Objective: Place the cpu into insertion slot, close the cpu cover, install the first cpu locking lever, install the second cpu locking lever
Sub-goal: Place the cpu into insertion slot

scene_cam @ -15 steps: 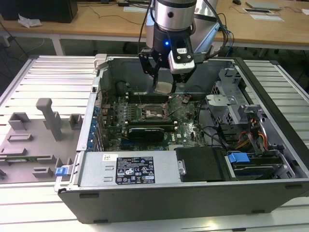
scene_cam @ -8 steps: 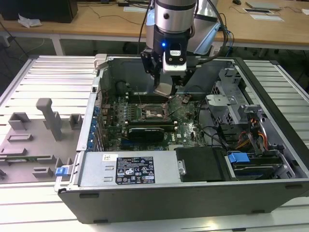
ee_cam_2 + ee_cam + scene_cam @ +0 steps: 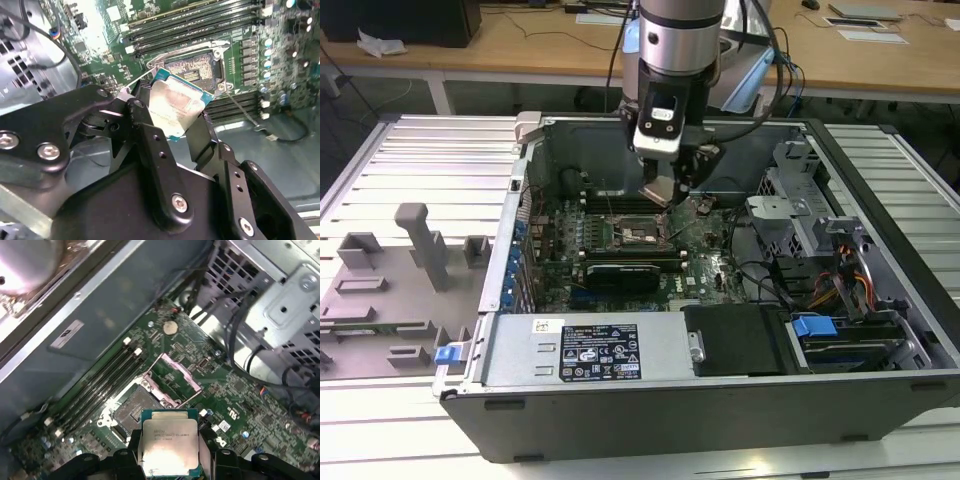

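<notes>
Above the open socket (image 3: pixel 131 410), my gripper (image 3: pixel 167 456) pinches the cpu (image 3: pixel 167 440) by its edges; not yet seated; cpu cover (image 3: pixel 180 371) stands raised; all four steps remain.

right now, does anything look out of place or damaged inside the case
Nothing looks damaged or spilled. The cpu is out of its socket, clamped in the gripper above it, and the cpu cover stands flipped open.

We noted a dull silvery-beige metal top on the cpu (image 3: pixel 167 450) between the gripper's (image 3: pixel 169 460) fingers (image 3: pixel 131 455), themselves matt black. Beyond them, the cpu cover (image 3: pixel 181 370) was bare shiny metal and the motherboard (image 3: pixel 240 405) glossy green.
</notes>
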Tool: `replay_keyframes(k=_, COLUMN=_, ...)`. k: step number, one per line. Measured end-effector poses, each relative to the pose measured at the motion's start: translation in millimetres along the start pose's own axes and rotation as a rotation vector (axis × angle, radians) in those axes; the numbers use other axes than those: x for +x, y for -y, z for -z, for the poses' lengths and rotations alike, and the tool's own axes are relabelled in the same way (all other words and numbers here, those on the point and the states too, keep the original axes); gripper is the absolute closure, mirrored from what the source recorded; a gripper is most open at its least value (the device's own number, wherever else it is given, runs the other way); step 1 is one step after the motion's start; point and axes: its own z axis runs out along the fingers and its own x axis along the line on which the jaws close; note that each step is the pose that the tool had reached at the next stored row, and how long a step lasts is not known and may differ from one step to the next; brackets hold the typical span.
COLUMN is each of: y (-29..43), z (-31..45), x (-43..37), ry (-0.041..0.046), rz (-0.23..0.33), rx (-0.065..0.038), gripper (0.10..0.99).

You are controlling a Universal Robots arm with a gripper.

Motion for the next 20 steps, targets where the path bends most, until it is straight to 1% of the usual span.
replay_keyframes(k=5, y=0.2, z=-2.1, x=0.0, ry=0.0083, rz=-0.095, rx=-0.002, gripper=0.549)
replay_keyframes(k=7, y=0.3, z=-3.1, x=-0.1, ry=0.0120, rz=-0.138, rx=-0.003, gripper=0.549)
replay_keyframes(k=8, y=0.3, z=-4.0, x=-0.1, ry=0.0152, rz=-0.174, rx=-0.003, gripper=0.549)
replay_keyframes(k=12, y=0.5, z=-5.6, x=-0.1, ry=0.0218, rz=-0.249, rx=-0.005, gripper=0.549)
replay_keyframes(k=15, y=0.7, z=-7.8, x=-0.1, ry=0.0306, rz=-0.349, rx=-0.007, gripper=0.549)
replay_keyframes(k=17, y=0.7, z=-8.5, x=-0.2, ry=0.0337, rz=-0.385, rx=-0.007, gripper=0.549)
replay_keyframes(k=20, y=0.9, z=-10.0, x=-0.2, ry=0.0396, rz=-0.453, rx=-0.009, gripper=0.549)
